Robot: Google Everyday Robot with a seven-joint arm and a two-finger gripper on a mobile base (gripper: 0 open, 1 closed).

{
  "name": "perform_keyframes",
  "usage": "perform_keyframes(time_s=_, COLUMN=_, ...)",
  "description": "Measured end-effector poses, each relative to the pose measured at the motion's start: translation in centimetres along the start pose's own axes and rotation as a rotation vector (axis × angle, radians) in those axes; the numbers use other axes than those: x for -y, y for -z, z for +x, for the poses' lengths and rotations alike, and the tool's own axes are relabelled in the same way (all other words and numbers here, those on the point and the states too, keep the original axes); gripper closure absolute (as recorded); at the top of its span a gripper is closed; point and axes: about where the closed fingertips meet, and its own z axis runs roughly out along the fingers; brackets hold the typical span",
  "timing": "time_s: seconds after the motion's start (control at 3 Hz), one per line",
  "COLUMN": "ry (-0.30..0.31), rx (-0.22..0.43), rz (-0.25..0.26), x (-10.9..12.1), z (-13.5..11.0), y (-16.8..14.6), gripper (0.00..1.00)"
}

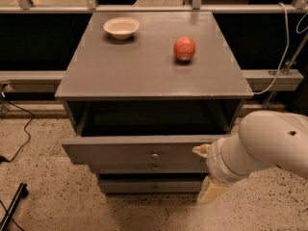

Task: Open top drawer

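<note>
The top drawer (115, 153) of the grey cabinet is pulled out, and its dark inside shows under the cabinet top. Its small brass knob (154, 155) sits at the centre of the front. My gripper (206, 171) is at the right end of the drawer front, at the end of my white arm (264, 146). One cream finger (200, 150) is by the drawer's top right corner and the other (211, 191) hangs lower, beside the bottom drawer. The jaws are spread apart with nothing between them. My wrist hides the drawer's right end.
Two narrower drawers with knobs (154, 167) (154, 187) sit below. On the cabinet top (144, 71) stand a white bowl (121, 27) and a red apple (185, 48). Cables (19, 143) lie on the speckled floor at left. A rail (154, 7) runs behind.
</note>
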Motion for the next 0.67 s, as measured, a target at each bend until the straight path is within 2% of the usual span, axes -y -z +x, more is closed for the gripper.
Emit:
perform_keyframes(time_s=0.33, ry=-0.003, rx=0.008, rz=0.042, x=1.5, z=-0.2, y=1.1, gripper=0.01)
perform_keyframes(time_s=0.67, ry=-0.007, rx=0.001, rz=0.063, x=4.3, z=-0.4, y=0.5, gripper=0.0)
